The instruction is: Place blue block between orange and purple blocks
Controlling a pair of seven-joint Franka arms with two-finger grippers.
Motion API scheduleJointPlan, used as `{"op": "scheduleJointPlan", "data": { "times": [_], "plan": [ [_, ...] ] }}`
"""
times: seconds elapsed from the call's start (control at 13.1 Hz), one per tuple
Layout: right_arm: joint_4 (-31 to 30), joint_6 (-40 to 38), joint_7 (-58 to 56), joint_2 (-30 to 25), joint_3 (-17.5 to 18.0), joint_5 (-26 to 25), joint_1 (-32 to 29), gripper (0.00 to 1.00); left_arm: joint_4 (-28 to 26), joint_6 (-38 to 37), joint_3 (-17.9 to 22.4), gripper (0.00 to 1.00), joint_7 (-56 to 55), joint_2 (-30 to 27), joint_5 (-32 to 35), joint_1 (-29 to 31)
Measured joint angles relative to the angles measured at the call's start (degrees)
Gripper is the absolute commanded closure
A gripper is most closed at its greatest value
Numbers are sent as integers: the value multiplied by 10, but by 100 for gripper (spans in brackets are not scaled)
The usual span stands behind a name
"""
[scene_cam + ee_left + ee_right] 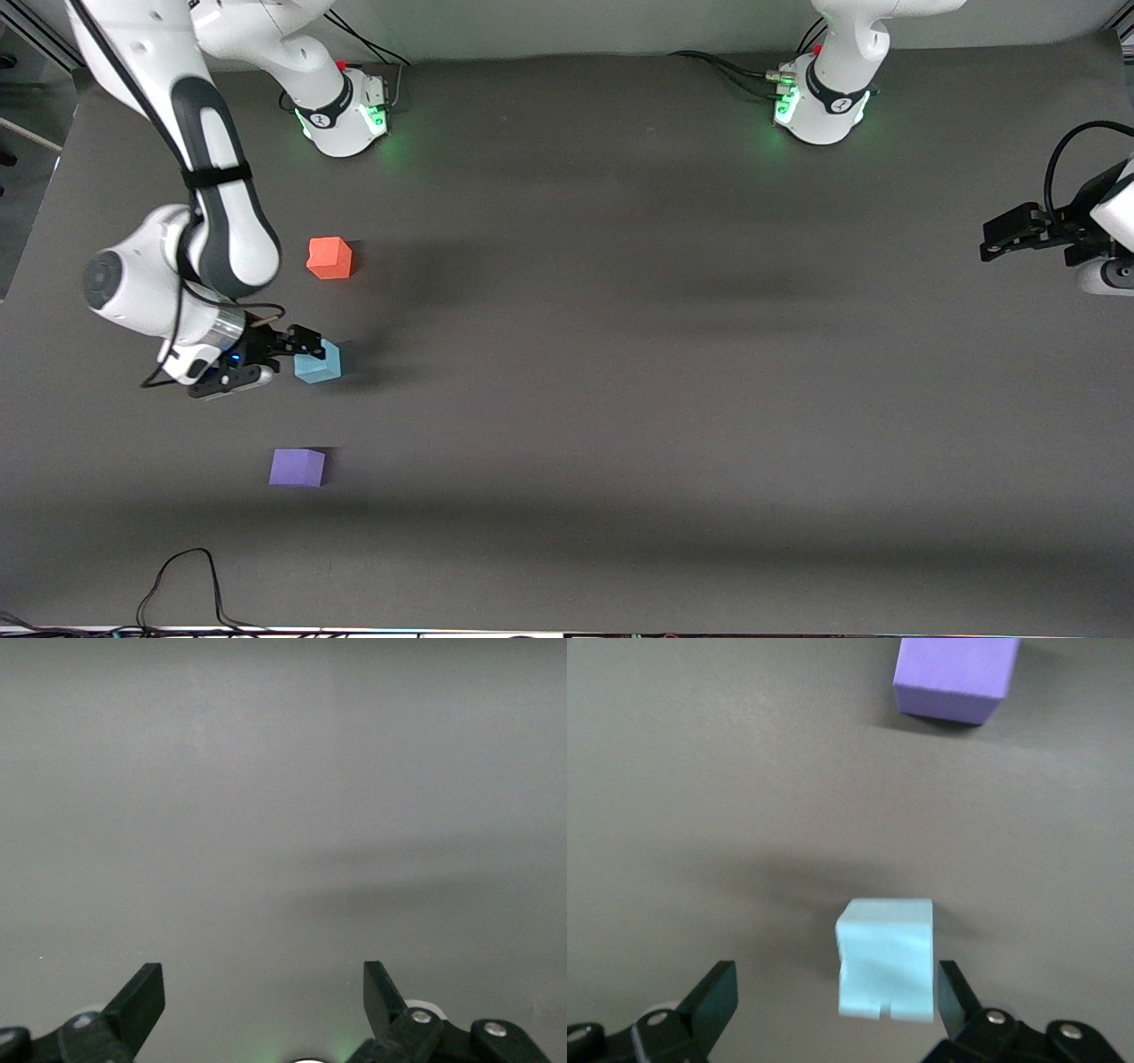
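Observation:
The blue block (317, 362) rests on the dark table, nearer to the front camera than the orange block (330, 258) and farther than the purple block (297, 467), roughly in line with both. My right gripper (299, 347) is open and above the blue block. In the right wrist view the blue block (886, 958) appears between the spread fingers of the right gripper (835, 989), close to one finger (953, 989), and the purple block (953, 675) lies farther off. My left gripper (992, 243) waits, open and empty, at the left arm's end of the table, and also shows in the left wrist view (264, 988).
A black cable (182, 571) loops near the table's front edge at the right arm's end. The two arm bases (345, 111) (819, 106) stand along the table's back edge.

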Motion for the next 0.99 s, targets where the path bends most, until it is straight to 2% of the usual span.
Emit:
{"op": "scheduleJointPlan", "data": {
  "times": [0.15,0.38,0.54,0.77,0.99],
  "plan": [
    [43,-104,114,-76,1,-96,5,0,0,0,0,0,0,0,0,0],
    [75,-165,166,-179,1,-161,20,0,0,0,0,0,0,0,0,0],
    [90,-224,168,-229,-5,-186,18,0,0,0,0,0,0,0,0,0],
    [144,-306,201,-253,-7,-202,18,0,0,1,0,0,0,1,0,0],
    [152,-313,218,-242,2,-231,25,0,0,2,0,0,0,1,0,0]
  ]
}}
